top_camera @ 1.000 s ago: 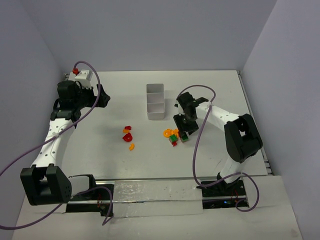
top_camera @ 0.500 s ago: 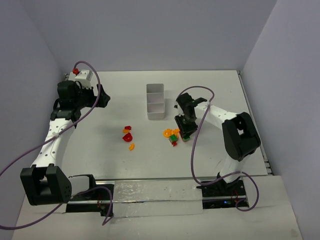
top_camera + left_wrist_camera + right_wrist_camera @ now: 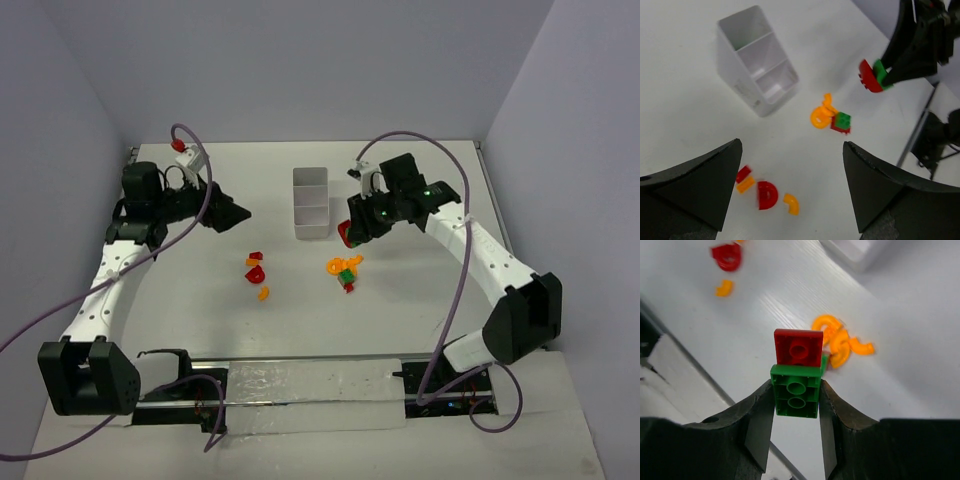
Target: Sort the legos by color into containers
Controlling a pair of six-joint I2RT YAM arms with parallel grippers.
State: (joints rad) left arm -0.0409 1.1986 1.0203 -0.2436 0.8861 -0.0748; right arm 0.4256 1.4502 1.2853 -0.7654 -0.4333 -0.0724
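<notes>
My right gripper (image 3: pixel 349 233) is shut on a green brick (image 3: pixel 795 392) with a red brick (image 3: pixel 799 347) stuck to it. It holds them above the table just right of the white three-compartment tray (image 3: pixel 311 228). They also show in the left wrist view (image 3: pixel 873 76). My left gripper (image 3: pixel 236 214) is open and empty, in the air left of the tray. Below it lie a red D-shaped piece (image 3: pixel 766 195), a small red piece (image 3: pixel 743 174) and two orange pieces (image 3: pixel 791 203). A second cluster has orange curved pieces (image 3: pixel 336 266) and a green-on-red brick (image 3: pixel 841 121).
The tray (image 3: pixel 740 87) stands at the table's middle back. Both lego clusters lie in front of it, one to the left (image 3: pixel 256 273) and one to the right (image 3: pixel 346 273). Grey walls close in the table on three sides.
My right gripper has risen from the right cluster with the green and red bricks and moved back and left towards the tray. My left gripper has swung right towards the table's middle.
</notes>
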